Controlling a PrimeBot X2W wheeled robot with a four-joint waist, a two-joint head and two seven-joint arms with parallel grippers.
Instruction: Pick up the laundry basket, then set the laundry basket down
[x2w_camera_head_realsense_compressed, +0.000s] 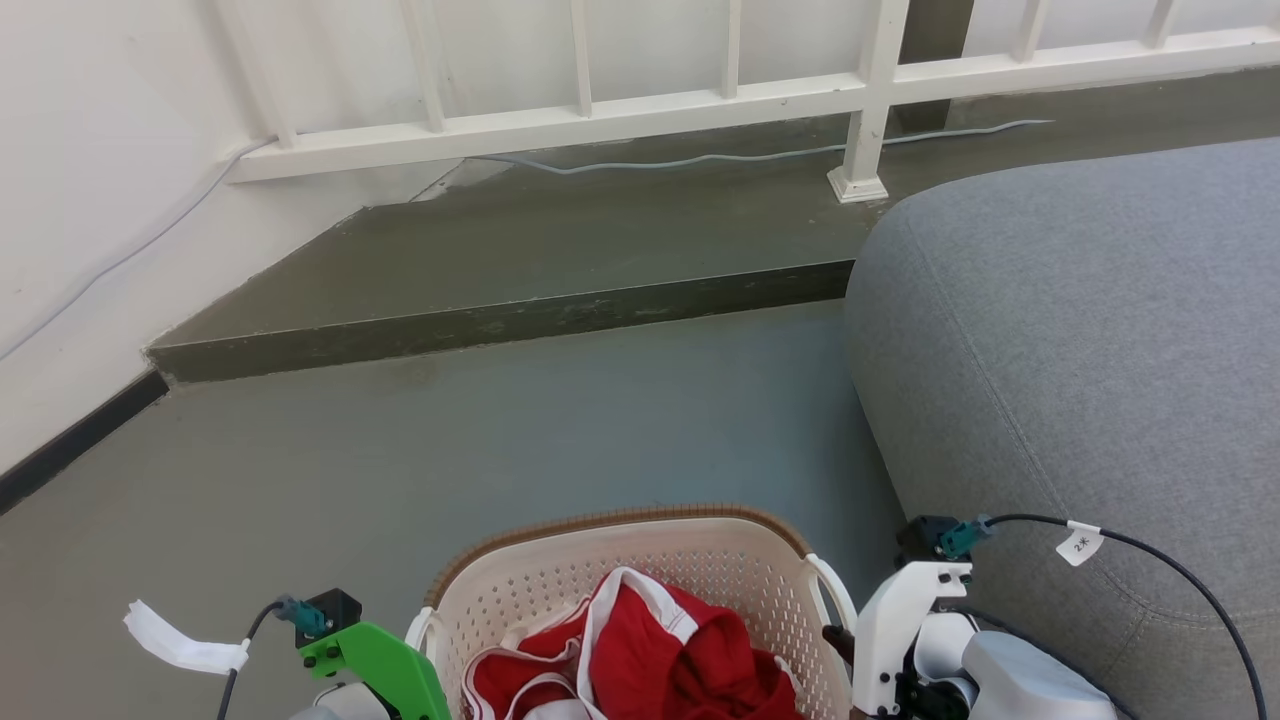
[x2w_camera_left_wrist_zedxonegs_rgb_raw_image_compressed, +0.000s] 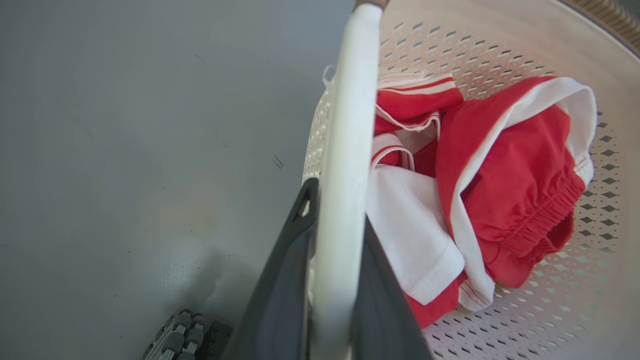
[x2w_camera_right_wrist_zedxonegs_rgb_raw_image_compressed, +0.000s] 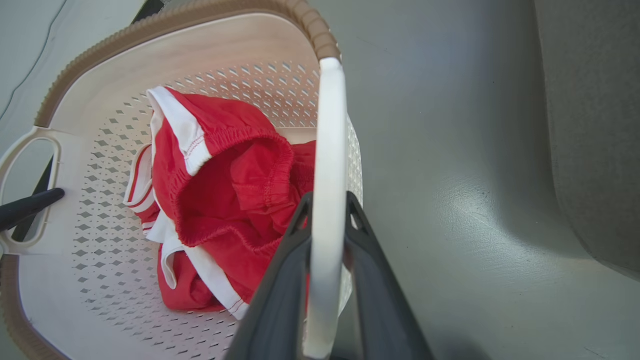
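Where the head looks down, the laundry basket is seen near a grey sofa. At the left wrist, the left tool is clenched on one white handle; at the right, the right tool on the other, presumably so the load is shared

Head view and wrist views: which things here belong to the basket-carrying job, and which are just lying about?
Job:
laundry basket
left pincer, closed on the left handle
right pincer, closed on the right handle

Lying about:
red and white clothes, inside the basket
grey cushion
white railing
pale cable on the step
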